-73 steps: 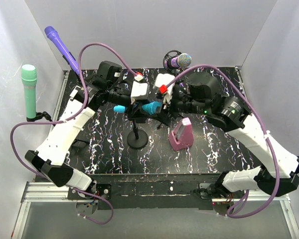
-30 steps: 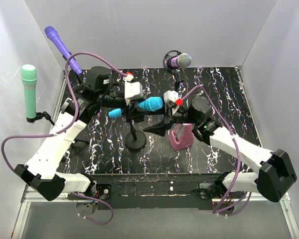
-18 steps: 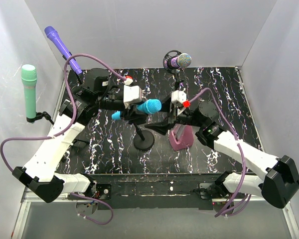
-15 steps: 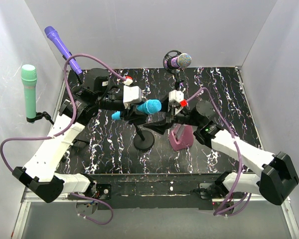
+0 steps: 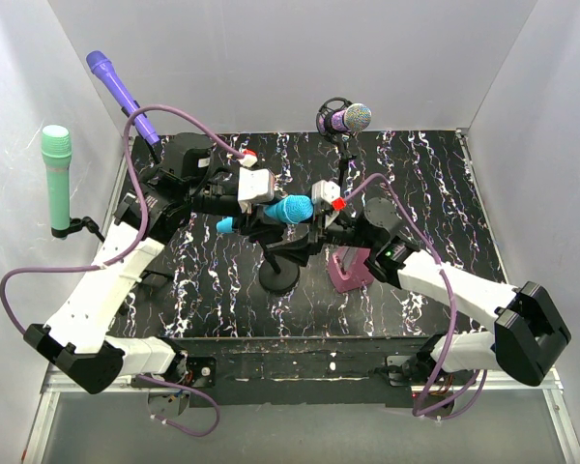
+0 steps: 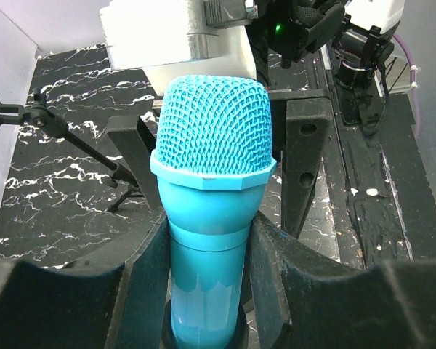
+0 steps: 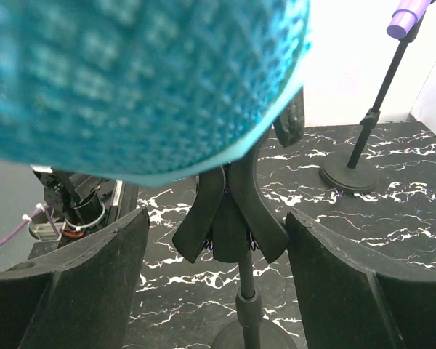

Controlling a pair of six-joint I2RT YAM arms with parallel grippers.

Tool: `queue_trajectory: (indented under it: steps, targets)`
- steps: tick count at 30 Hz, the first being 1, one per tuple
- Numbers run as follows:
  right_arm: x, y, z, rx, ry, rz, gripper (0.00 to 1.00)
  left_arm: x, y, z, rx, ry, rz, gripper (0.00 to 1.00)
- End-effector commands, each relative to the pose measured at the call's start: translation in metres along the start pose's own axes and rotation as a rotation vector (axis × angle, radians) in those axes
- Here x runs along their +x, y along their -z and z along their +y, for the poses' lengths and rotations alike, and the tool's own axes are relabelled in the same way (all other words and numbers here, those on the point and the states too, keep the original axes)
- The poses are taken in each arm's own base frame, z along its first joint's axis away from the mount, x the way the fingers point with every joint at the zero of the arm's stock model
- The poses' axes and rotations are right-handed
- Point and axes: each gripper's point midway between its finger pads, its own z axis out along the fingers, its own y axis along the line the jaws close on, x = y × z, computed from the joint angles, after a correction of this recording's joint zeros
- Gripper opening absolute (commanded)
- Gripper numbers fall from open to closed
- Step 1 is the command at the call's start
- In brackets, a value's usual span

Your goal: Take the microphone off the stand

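**Markings.** Any lettering on the left wrist housing and the right wrist housing, both white, is too small for us to read. A small red tab sits beside each.

**Left arm.** We see the left arm rise from its base, bend at the elbow and run level toward the right. The left gripper is clamped on the cyan microphone. One finger presses each side of the smooth body, just behind the collar. The mesh head projects forward, past the fingertips. In the top view the microphone lies nearly level, head to the right.

**Right arm.** We see the right arm stretch from its base leftward, high over the marbled table, with its wrist pointing at the left gripper. The right gripper has its fingers spread wide and holds nothing. The left wrist view shows those fingers standing on either side of the mesh head, just beyond it.

**Stand.** The black clip of the stand is framed between the right fingers, farther out than their tips. Its round base rests on the table below both grippers. The blurred cyan head fills the space above the right fingers. We cannot tell whether the microphone body is clear of the clip.

**Surroundings.** A pink object sits just beneath the right wrist.
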Motion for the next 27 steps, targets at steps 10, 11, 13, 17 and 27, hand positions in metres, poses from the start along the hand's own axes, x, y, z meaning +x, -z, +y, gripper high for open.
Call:
queue_trajectory:
  steps: [10, 11, 13, 17, 27]
  targets:
    - [-0.013, -0.005, 0.009, 0.002, 0.058, -0.051, 0.08, -0.039, 0.02, -0.002, -0.066, -0.121, -0.085, 0.0]
    - [-0.012, -0.003, 0.009, 0.006, 0.056, -0.049, 0.03, -0.041, 0.021, -0.002, -0.072, -0.13, -0.087, 0.0]
    - [-0.01, -0.002, 0.01, 0.006, 0.048, -0.043, 0.01, -0.045, 0.023, -0.001, -0.085, -0.139, -0.097, 0.0]
    - [-0.002, -0.001, 0.011, 0.003, 0.033, -0.018, 0.01, -0.068, 0.028, 0.007, -0.124, -0.163, -0.157, 0.0]
    - [0.016, -0.003, 0.008, 0.013, -0.043, 0.051, 0.01, -0.121, 0.028, 0.033, -0.145, -0.204, -0.276, 0.0]
